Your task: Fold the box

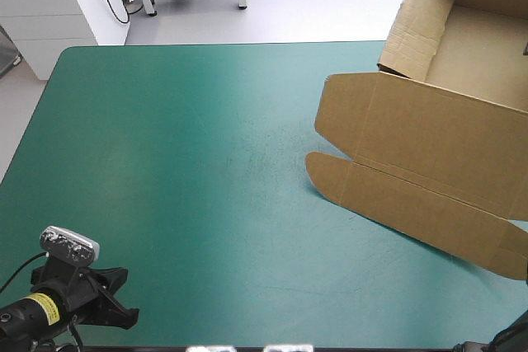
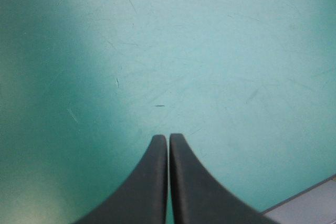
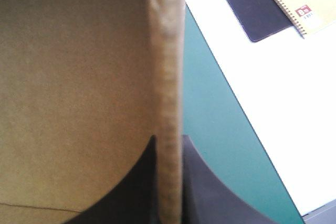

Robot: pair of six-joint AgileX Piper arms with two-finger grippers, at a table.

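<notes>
Both fingers of the right gripper (image 3: 169, 148) are all but closed, pinching one wall of the box (image 1: 429, 138) edge-on between them. The box is held up over the table's (image 1: 181, 162) far right, tray walls up, lid spread toward the middle. Pressed together, the left gripper (image 2: 168, 139) hangs over bare cover near the front left corner, well apart from the box.

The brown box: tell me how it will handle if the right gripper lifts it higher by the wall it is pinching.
The box is thin board, so probably light. Held by one wall in the right gripper, it would likely tilt, its flat lid hanging or swinging on its creases. Board panels should stay stiff; the creased flap may flop.
</notes>
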